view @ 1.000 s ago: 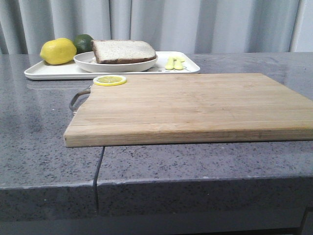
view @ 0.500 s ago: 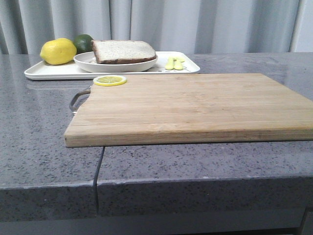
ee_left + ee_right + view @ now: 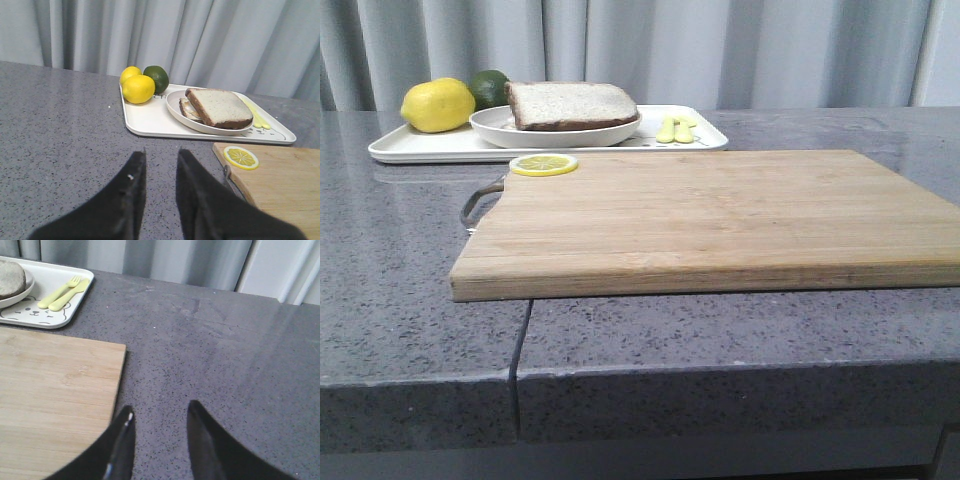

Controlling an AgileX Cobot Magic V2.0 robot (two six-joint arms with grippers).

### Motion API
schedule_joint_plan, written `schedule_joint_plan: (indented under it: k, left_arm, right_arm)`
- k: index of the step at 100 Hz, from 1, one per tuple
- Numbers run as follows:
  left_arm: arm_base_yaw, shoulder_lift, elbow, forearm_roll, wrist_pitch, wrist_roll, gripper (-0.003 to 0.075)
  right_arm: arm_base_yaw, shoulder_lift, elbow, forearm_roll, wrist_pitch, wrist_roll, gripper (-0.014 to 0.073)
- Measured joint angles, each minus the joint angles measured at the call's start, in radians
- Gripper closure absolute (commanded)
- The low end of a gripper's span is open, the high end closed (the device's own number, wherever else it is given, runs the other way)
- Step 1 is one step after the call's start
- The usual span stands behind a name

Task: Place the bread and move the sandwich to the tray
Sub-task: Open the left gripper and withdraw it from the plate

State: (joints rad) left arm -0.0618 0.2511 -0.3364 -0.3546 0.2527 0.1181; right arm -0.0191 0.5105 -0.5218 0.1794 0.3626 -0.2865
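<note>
The sandwich (image 3: 572, 105) lies on its round white plate (image 3: 550, 136), which stands on the white tray (image 3: 430, 148) at the back left. Its top layer is the thick bread (image 3: 219, 106) with a pale speckled face and dark crust. A bit of egg white (image 3: 186, 108) peeks out beneath it. My left gripper (image 3: 161, 151) hovers open over bare counter in front of the tray, nothing between its fingers. The right gripper (image 3: 161, 407) is open and empty too, over the counter beside the cutting board's far right corner. Neither gripper shows in the front view.
A large wooden cutting board (image 3: 720, 210) fills the middle of the grey stone counter, with a lemon slice (image 3: 544, 164) on its back left corner. Lemons (image 3: 438, 104), a lime (image 3: 490, 86) and yellow cutlery (image 3: 678, 128) share the tray. Curtains hang behind.
</note>
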Motion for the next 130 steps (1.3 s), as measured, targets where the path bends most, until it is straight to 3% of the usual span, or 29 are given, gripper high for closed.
schedule_joint_plan:
  k: [15,113,130]
  left_arm:
    - [0.000,0.000,0.000,0.000,-0.001,0.000,0.0739]
    - [0.000,-0.002,0.002,0.002,-0.004,0.001,0.0739]
    - [0.000,-0.041,0.064,0.149,-0.029,0.001,0.0739]
  right_arm:
    - [0.000,0.000,0.000,0.000,0.025,0.000,0.0671]
    - [0.000,0.000,0.000,0.000,0.057,0.000,0.0664]
    - [0.000,0.000,0.000,0.000,0.058,0.000,0.0664]
